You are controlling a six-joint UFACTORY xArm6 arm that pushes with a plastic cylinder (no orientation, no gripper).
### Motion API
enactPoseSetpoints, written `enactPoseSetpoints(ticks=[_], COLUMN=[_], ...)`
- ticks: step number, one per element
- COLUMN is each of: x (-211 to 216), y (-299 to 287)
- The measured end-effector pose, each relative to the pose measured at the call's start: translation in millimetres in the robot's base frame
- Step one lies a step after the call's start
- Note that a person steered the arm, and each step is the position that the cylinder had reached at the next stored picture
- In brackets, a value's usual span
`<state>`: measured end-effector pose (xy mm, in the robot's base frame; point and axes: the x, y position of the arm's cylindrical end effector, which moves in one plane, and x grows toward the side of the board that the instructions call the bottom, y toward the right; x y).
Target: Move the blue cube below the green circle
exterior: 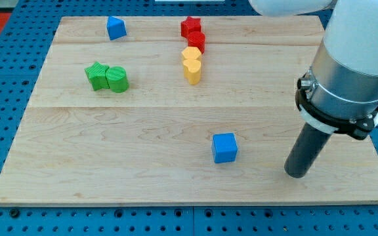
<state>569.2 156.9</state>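
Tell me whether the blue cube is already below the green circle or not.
Not yet. The blue cube sits toward the view's bottom, well right of the green circle; my tip stands apart on its right.

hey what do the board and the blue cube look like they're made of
The board looks like pale wood with a smooth matte finish: grain lines and plank seams run across it. The blue cube looks like solid-coloured plastic, probably matte, with even colour and no grain. My tip sits to the cube's right in the view, apart from it.

no readable text anywhere — no labels, brands, numbers or signs on the blocks, the board or the arm.
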Motion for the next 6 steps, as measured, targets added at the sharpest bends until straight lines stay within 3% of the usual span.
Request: enactPoseSetpoints(ticks=[2, 4, 6], x=[-18, -30, -95], y=[-31, -136, -180])
